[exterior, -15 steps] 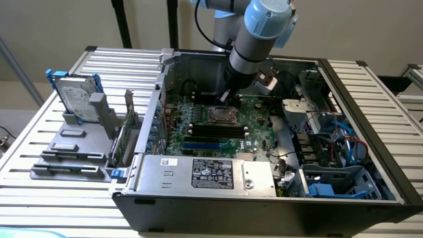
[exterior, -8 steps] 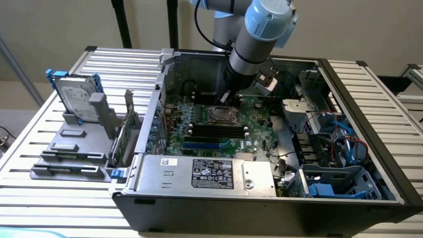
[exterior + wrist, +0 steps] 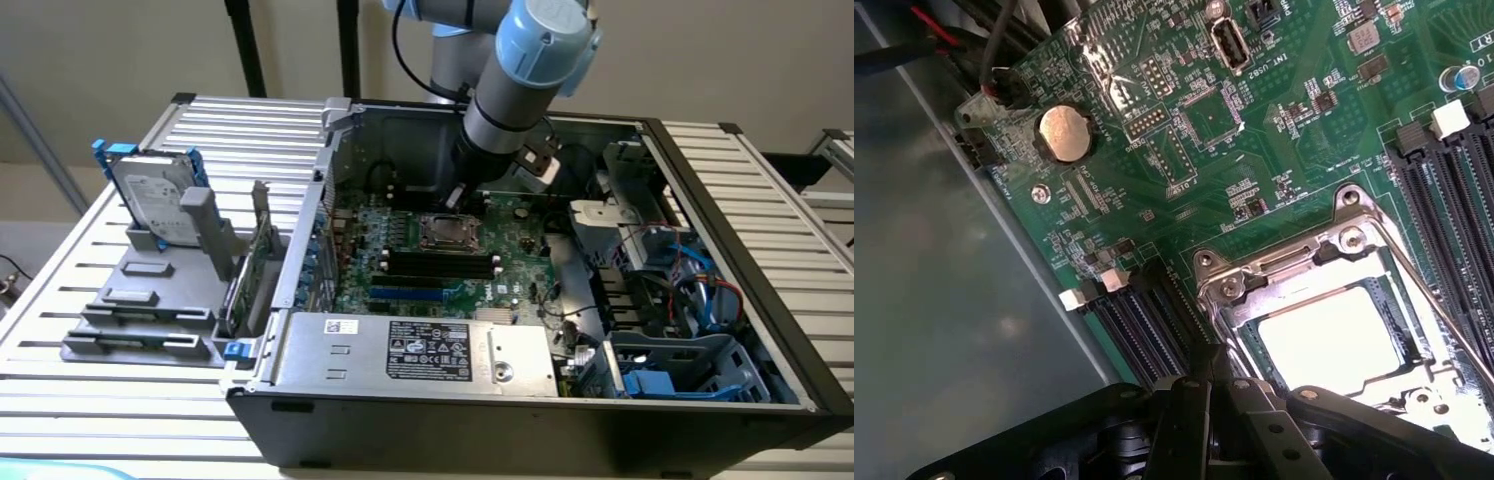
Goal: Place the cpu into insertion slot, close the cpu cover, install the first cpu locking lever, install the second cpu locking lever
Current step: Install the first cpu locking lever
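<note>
On the exterior view's left you have the grey hard drive point(image 3: 150, 195) standing in its rack on the slatted metal worktop point(image 3: 80, 300). Further right, inside the open black computer case point(image 3: 534, 420), your claw point(image 3: 461, 200) hangs just above the silver-rimmed square insertion slot point(image 3: 442, 233) on the green motherboard point(image 3: 1274, 130). The thin silver metal cpu cover point(image 3: 1309, 265) lies over the pale cpu point(image 3: 1329, 340). The claw is pinched shut.

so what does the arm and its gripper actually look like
The arm is a grey metallic tube with a light blue cap at its joint and a black band lower down. A black cable runs beside it. In the wrist view, the gripper is matte black, with angular bolted parts.
</note>
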`<state>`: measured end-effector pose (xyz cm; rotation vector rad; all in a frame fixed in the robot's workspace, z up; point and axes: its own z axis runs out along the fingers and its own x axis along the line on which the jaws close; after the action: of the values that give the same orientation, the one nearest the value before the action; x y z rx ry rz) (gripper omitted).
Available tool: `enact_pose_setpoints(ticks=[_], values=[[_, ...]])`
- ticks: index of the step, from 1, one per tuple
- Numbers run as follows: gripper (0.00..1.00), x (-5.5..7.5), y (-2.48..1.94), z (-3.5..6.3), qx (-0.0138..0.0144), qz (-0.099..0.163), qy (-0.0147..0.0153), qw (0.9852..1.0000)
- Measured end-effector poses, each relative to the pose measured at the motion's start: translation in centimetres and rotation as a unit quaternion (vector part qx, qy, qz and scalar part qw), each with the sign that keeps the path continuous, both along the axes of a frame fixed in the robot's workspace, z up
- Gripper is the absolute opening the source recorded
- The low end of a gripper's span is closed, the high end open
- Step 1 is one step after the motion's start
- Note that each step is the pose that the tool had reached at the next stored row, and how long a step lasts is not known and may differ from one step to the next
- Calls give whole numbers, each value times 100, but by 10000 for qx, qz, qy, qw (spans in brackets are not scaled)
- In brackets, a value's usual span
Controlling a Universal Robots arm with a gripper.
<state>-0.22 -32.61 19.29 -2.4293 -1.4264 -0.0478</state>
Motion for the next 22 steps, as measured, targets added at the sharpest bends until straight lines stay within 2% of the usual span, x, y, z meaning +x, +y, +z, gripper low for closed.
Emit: enact_pose_setpoints(ticks=[16, 22], values=[[11, 59, -31, 4, 1, 69, 0, 10000], [11, 63, -37, 45, 11, 87, 0, 10000]])
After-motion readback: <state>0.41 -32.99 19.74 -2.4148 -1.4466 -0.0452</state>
